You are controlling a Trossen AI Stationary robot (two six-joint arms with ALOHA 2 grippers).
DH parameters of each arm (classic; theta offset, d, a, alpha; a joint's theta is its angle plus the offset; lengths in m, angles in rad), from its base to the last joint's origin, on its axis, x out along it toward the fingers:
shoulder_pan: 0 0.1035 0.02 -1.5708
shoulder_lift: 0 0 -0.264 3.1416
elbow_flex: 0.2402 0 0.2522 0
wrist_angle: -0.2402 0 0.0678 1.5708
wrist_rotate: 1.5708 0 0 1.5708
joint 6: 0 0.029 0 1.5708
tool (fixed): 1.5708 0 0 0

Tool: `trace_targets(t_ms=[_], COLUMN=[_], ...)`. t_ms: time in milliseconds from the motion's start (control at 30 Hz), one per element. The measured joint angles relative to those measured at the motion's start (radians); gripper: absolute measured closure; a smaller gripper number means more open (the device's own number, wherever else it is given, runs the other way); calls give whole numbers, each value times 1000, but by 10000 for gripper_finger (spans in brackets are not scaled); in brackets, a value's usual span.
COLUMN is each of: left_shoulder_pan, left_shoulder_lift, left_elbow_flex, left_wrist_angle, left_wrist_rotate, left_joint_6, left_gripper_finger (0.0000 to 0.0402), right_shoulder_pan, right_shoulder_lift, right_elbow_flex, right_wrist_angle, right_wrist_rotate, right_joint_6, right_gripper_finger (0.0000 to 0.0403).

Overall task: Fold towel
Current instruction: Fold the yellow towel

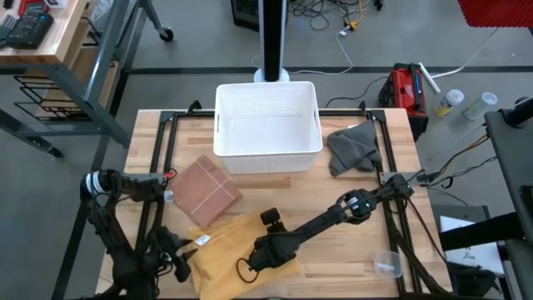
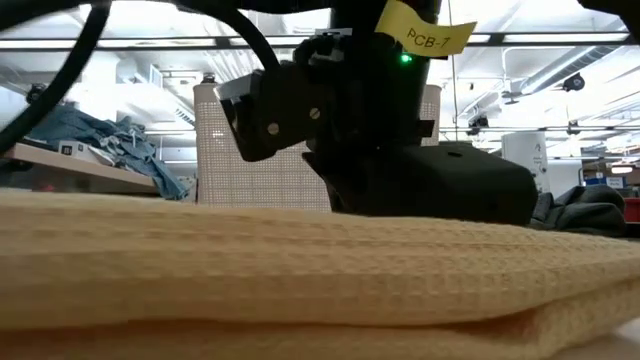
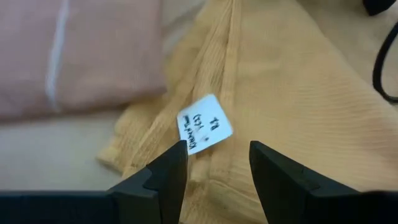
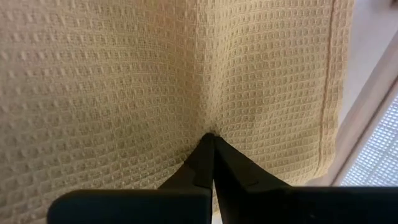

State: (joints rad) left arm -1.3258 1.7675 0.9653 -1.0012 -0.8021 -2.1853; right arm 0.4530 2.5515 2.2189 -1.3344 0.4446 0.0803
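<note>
- High view, looking straight down: a yellow waffle-weave towel [image 1: 229, 250] lies crumpled at the near edge of a wooden table [image 1: 350, 250], slightly left of centre.
- A folded pink cloth [image 1: 206, 190] sits just beside the towel, on its far left side, apparently touching its edge.
- A white plastic basket [image 1: 266, 125] stands at the far middle of the table, with a grey cloth [image 1: 354, 147] heaped just to its right.
- The right gripper [image 1: 256, 260] reaches diagonally across the table and rests on the middle of the towel. In the right wrist view its fingers [image 4: 205, 163] are pressed together, pinching a small ridge of towel fabric between the tips.
- The left gripper [image 3: 217, 163] hovers low at the towel's left edge. Its fingers are spread apart, and a small white label [image 3: 204, 123] sewn on the towel's hem shows just beyond the gap; the fingers hold nothing.
- Low view: the towel fills the foreground, with the right arm's dark wrist body sitting on top of it.
</note>
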Motion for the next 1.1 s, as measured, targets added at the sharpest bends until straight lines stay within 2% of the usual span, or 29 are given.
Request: trace_targets(t_ms=[167,333,533,667,800,1000,1100], left_shoulder_pan=[2,9,16,18,29,65,60], left_shoulder_lift=[-59,-84,-86,-85,-83,-44,-48], left_elbow_flex=[-130,-174,-202,-211,-233,-285,-282], left_wrist_angle=[231,261,322,477,626,725,735], left_wrist_rotate=[0,3,97,31,21,-17,-38], left_joint_6=[20,29,79,217,339,355,394], left_gripper_finger=[237,237,237,237,236,227,240], right_shoulder_pan=[-1,-2,-2,-2,-2,-2,-2], right_shoulder_lift=[0,-2,-2,-2,-2,-2,-3], right_elbow_flex=[-2,-3,-3,-3,-3,-3,-2], right_wrist_angle=[7,28,34,39,39,42,42], right_wrist_rotate=[2,2,2,2,0,1,-2], right_joint_6=[14,20,24,25,31,41,49], right_gripper_finger=[403,403,403,403,403,403,403])
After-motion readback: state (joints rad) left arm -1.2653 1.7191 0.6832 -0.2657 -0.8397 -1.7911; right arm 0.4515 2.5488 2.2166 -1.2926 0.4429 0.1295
